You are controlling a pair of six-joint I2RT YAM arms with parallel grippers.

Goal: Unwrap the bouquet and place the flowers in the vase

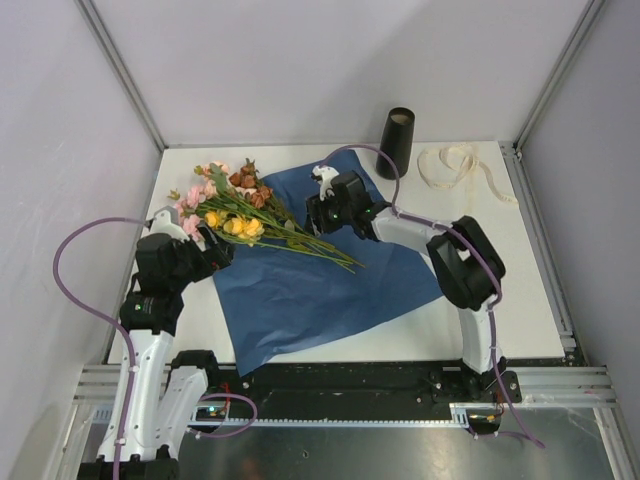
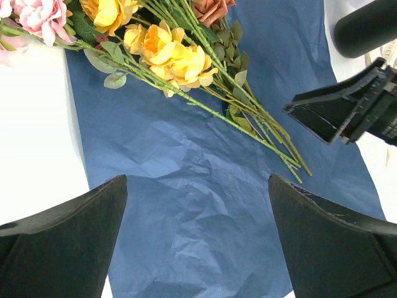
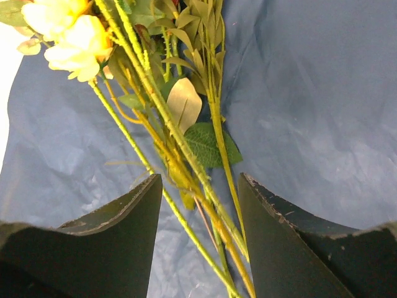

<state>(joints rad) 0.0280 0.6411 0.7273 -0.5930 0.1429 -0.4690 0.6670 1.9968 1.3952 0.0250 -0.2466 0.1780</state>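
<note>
The bouquet lies unwrapped. Its blue paper point(image 1: 320, 290) is spread flat on the table, and the flowers point(image 1: 235, 205) lie across its upper left with heads to the left and stems running right. My right gripper point(image 1: 320, 212) hovers over the stems point(image 3: 186, 155). Its jaws are open and straddle several stems without pinching them. Over the paper's left edge point(image 2: 186, 161), just below the yellow roses point(image 2: 167, 53), my left gripper point(image 2: 197, 186) stands wide open with nothing in it. The black vase point(image 1: 397, 142) stands upright at the back, beyond the paper.
The cream ribbon point(image 1: 460, 165) lies loose in the back right corner, right of the vase. White walls close in the table on three sides. The paper point(image 1: 415, 235) lies nearly flat under the right arm.
</note>
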